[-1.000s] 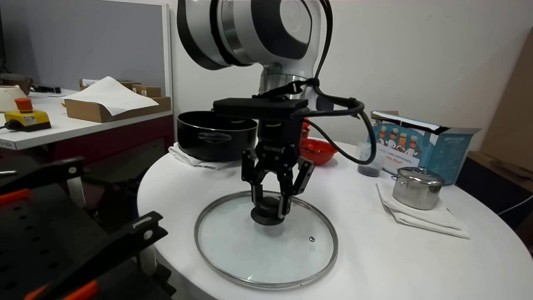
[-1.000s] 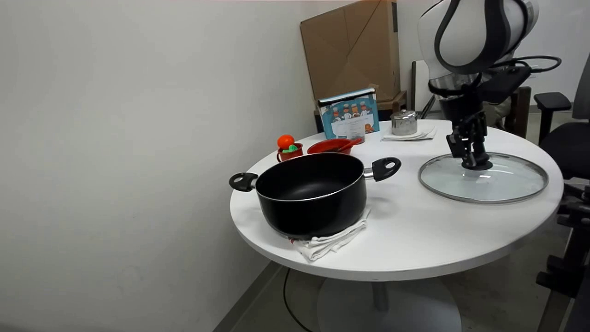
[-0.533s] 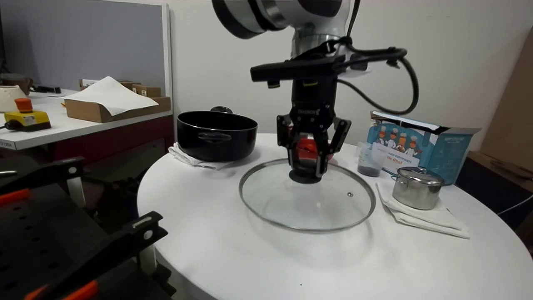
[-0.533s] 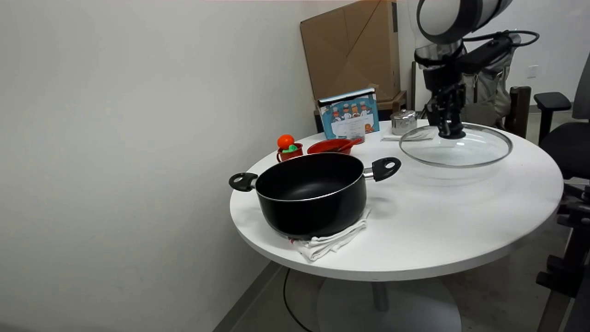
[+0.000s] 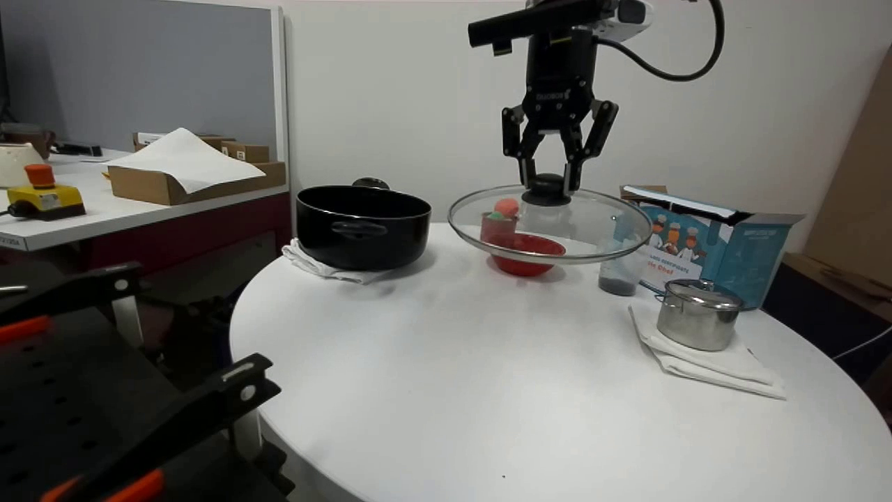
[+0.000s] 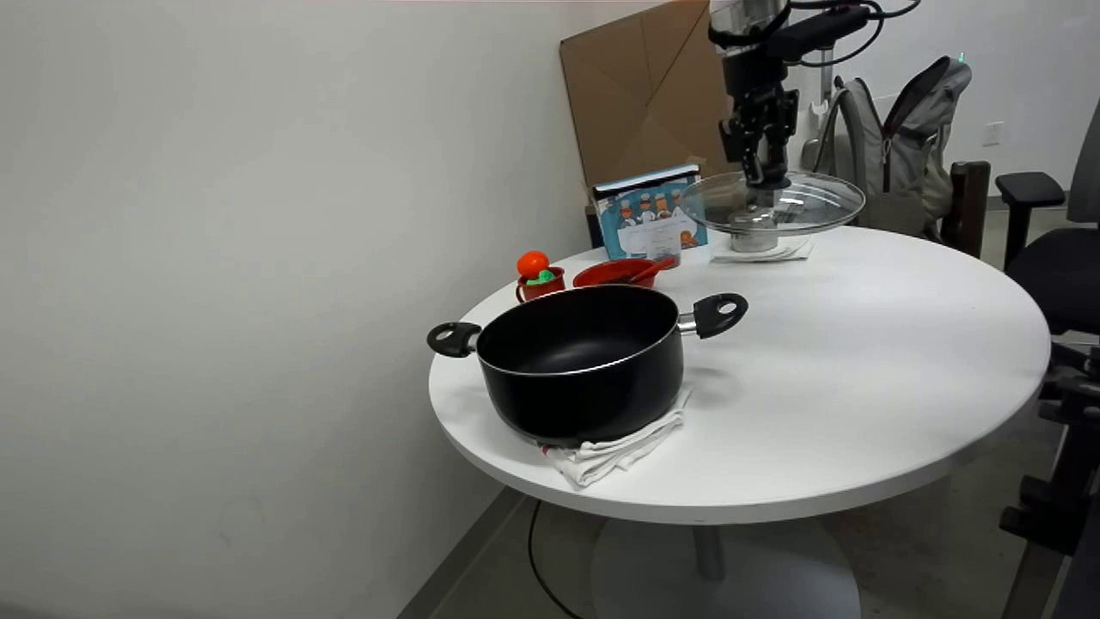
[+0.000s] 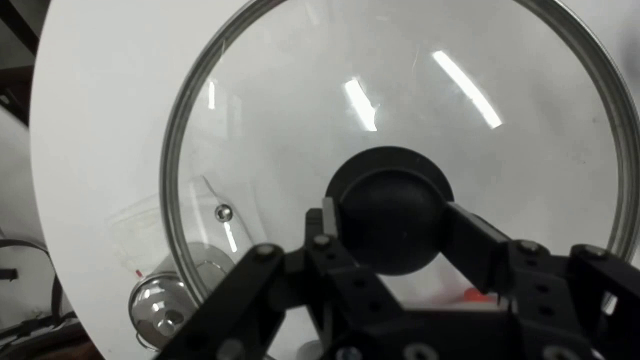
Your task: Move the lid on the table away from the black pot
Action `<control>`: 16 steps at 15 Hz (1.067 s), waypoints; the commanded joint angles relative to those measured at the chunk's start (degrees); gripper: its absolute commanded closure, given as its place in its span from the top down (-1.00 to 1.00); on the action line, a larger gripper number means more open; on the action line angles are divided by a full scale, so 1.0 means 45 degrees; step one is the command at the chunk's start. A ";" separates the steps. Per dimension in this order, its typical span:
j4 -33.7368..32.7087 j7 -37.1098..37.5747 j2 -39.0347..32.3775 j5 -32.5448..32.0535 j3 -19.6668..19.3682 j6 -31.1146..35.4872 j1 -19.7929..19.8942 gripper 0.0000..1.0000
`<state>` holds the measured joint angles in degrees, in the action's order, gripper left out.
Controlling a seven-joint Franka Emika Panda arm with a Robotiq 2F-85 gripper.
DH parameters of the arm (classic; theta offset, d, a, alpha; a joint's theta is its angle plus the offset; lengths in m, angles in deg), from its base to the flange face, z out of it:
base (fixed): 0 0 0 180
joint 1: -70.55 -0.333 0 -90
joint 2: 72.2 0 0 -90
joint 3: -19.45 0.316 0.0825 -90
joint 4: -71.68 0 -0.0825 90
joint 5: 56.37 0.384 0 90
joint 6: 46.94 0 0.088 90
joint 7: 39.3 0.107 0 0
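The lid (image 5: 606, 216) is clear glass with a metal rim and a black knob. It hangs level, well above the white table (image 5: 488, 390), in both exterior views (image 6: 812, 211). My gripper (image 5: 548, 183) is shut on its knob, with one finger on each side, as the wrist view also shows (image 7: 390, 215). The black pot (image 5: 362, 237) stands uncovered on a folded cloth at the table's edge. It shows whole, with both handles, in an exterior view (image 6: 584, 387). The lid is beside and apart from the pot. The pot is not seen in the wrist view.
A red bowl (image 5: 519, 268) and a red mug (image 6: 541, 286) with an orange ball are seen near the lid. A clear measuring cup (image 5: 619, 275), a small steel pot (image 5: 699, 321) on a white cloth, and a blue box (image 5: 742, 251) stand towards the table's far side.
The gripper has lifted the lid by its knob off the table and carried it up and across, towards the red bowl and steel pot. The black pot has not moved.
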<state>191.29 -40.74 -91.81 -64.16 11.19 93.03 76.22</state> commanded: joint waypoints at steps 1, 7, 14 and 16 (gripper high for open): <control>-0.1833 0.0052 -0.0514 0.0382 0.0323 -0.1569 -0.0018 -0.48; -0.4845 0.0324 -0.2173 0.0762 0.0522 -0.3876 0.0012 -0.48; -0.9211 0.0415 -0.5597 0.0564 0.0421 -0.6254 0.0153 -0.48; -1.0366 0.0395 -0.6435 0.0526 0.0400 -0.6879 0.0193 -0.48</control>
<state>155.69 -39.42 -114.29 -61.83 13.16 68.49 76.74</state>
